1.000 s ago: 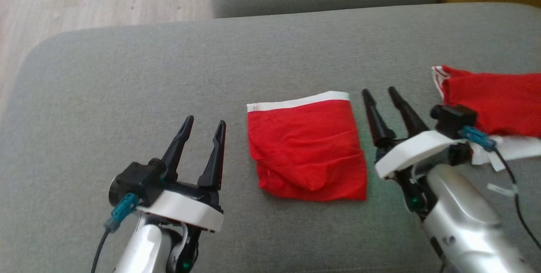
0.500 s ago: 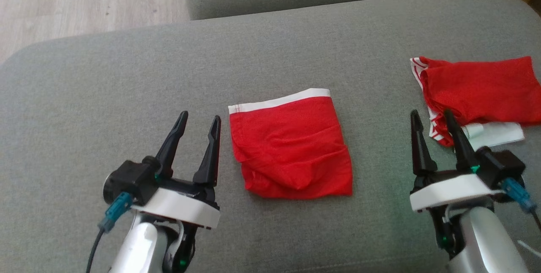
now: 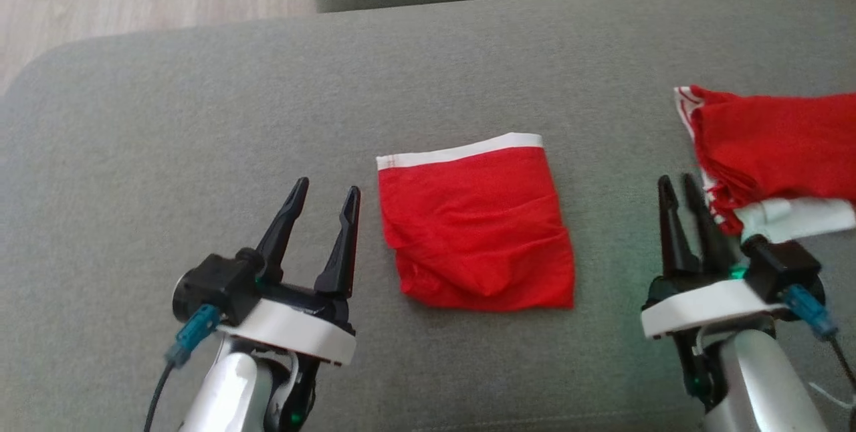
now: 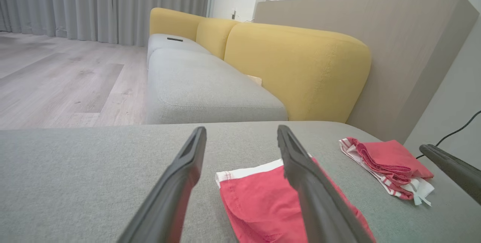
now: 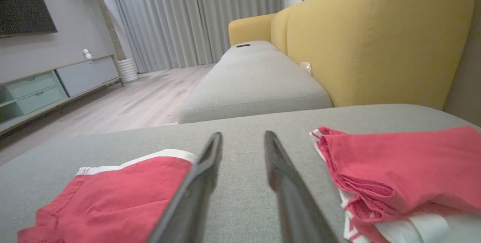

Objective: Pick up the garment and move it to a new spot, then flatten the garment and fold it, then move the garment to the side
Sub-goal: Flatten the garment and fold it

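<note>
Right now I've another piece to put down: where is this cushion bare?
Widest: the cushion left of the garment, from the left gripper to the far edge. The strip behind the garment is free. The band between garment and pile is bare, but the right gripper stands at its near end. Crowded: the right edge, where the pile lies.

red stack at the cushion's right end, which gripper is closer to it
Right. The right gripper sits just left of the red stack, fingertips beside its striped edge. The left gripper is far off to the left, past the folded red garment.
</note>
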You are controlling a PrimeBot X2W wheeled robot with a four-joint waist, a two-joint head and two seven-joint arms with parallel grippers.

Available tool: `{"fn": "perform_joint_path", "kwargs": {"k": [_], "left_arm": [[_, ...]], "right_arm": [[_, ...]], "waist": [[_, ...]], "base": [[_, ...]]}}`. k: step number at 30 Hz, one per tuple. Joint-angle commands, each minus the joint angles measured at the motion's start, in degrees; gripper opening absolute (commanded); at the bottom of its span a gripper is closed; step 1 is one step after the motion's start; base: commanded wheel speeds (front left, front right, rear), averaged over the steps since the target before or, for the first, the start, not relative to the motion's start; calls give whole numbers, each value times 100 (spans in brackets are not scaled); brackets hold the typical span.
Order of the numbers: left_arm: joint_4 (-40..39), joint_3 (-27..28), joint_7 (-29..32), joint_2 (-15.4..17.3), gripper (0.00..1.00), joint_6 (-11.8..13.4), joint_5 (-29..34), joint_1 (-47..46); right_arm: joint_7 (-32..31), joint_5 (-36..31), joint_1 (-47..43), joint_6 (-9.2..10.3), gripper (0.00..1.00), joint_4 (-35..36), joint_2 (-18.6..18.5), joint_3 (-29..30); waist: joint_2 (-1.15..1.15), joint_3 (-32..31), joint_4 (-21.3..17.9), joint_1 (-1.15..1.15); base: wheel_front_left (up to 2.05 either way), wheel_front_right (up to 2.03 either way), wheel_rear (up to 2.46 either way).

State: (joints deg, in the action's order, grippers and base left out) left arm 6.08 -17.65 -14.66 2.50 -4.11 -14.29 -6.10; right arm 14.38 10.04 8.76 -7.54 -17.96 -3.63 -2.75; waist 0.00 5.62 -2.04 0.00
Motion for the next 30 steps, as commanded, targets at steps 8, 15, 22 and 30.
{"fn": "perform_joint_path", "kwargs": {"k": [8,15,22,30], "left_arm": [[-133,-2,-34,38,100,-35,-64,-385],[-92,-173,-34,38,100,-16,-142,-418],[-78,-204,-34,38,100,3,-161,-395],[-70,-202,-34,38,100,18,-163,-377]], "right_arm": [[-22,-125,505,5,0,-11,-128,-796],[-149,161,767,5,0,-819,-421,-1944],[-130,582,1073,5,0,-1744,-524,-2682],[-29,1062,1346,5,0,-2063,-405,-3452]], "waist": [[0,338,603,0],[0,413,1127,0],[0,378,1403,0],[0,352,1447,0]], "base": [[0,0,0],[0,0,0],[0,0,0],[0,0,0]]}}
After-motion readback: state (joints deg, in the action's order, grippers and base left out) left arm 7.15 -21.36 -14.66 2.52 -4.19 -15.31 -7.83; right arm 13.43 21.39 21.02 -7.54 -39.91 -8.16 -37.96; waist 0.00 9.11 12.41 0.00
